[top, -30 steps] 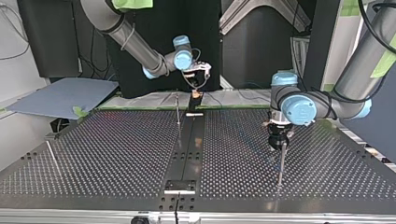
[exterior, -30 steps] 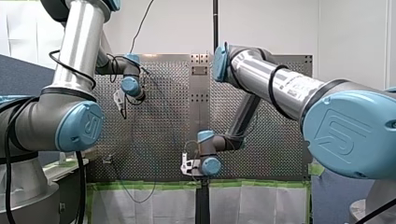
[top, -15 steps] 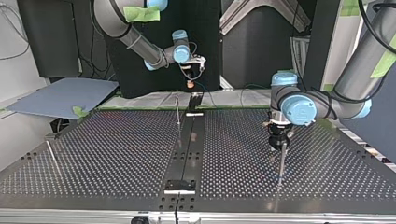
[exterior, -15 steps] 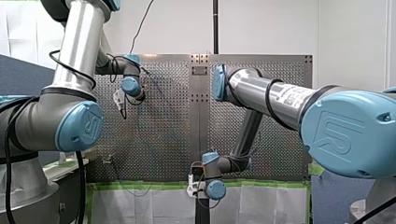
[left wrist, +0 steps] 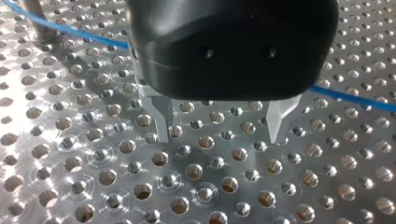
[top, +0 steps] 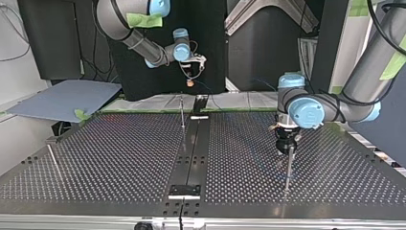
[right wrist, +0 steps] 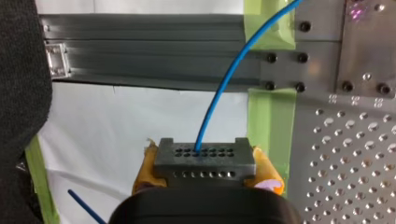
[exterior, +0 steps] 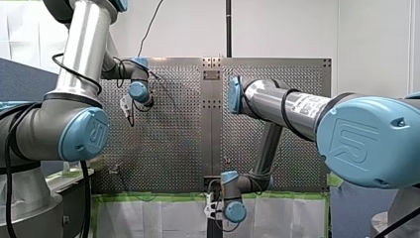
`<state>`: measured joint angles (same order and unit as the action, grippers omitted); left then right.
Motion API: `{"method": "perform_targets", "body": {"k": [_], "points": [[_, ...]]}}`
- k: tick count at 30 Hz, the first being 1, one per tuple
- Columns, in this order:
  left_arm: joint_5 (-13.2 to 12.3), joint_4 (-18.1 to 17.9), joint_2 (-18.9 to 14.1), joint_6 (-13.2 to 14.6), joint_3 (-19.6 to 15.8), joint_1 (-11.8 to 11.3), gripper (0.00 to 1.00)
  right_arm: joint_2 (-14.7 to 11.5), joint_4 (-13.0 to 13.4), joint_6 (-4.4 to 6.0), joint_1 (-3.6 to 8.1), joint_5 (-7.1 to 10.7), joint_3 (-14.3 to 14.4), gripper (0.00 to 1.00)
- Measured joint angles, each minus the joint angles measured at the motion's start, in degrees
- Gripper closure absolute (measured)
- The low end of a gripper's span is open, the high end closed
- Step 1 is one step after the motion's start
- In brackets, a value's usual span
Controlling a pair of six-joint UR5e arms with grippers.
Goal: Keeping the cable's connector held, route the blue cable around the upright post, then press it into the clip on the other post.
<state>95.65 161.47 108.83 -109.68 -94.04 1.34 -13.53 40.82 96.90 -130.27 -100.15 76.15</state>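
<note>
Right grip: my right gripper [right wrist: 205, 164] is clamped on the connector [right wrist: 204, 157], with its yellow pads [right wrist: 268, 174] pressed to both ends.
Connector: a grey block with rows of small holes, sitting level between the pads.
Cable at the connector: the blue cable [right wrist: 233, 70] leaves a hole in the block's upper row. It climbs away from my gripper, over the green tape [right wrist: 270, 116] towards the table [right wrist: 355, 154].
Right gripper's place: in the top view it hangs past the table's far edge, left of the middle. The right wrist view shows the white sheet [right wrist: 116, 121] beneath it.
Left grip: my left gripper [left wrist: 219, 127] has its metal fingers [left wrist: 161, 116] spread wide with nothing between them. The tips hang just above the perforated plate.
Cable at the left gripper: in the left wrist view the blue line crosses the plate behind the fingers. It runs close against a post foot [left wrist: 33, 16] off to one side, and I cannot tell whether it wraps round it.
Left gripper's place: in the top view it points straight down over the table's right half.
Posts: in the top view a near post [top: 288, 167] stands just in front of my left gripper. A thin far post [top: 182, 112] rises by the far edge, left of the middle.
Clip: I cannot make it out on either post.
Far left: a slim rod [top: 53, 162] leans near the table's left edge.
</note>
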Motion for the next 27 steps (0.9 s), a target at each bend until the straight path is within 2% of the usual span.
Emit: {"method": "perform_targets", "body": {"k": [13, 18, 22, 27], "points": [[0.05, 0.00, -0.01, -0.01, 0.01, 0.00, 0.01, 2.17, 0.92, 0.07, 1.07, -0.35, 0.20, 1.00], [0.08, 0.00, -0.01, 0.00, 0.01, 0.00, 0.01, 2.22, 2.27, 0.03, 1.55, -1.30, 1.55, 1.00], [0.09, 0.00, -0.02, 0.00, 0.01, -0.06, 0.01, 1.31, 4.20, -0.03, 1.92, -2.24, 3.47, 1.00], [0.19, 0.00, -0.01, 0.00, 0.01, -0.15, 0.01, -1.31, 7.11, -0.29, 2.14, -3.26, 6.39, 1.00]]}}
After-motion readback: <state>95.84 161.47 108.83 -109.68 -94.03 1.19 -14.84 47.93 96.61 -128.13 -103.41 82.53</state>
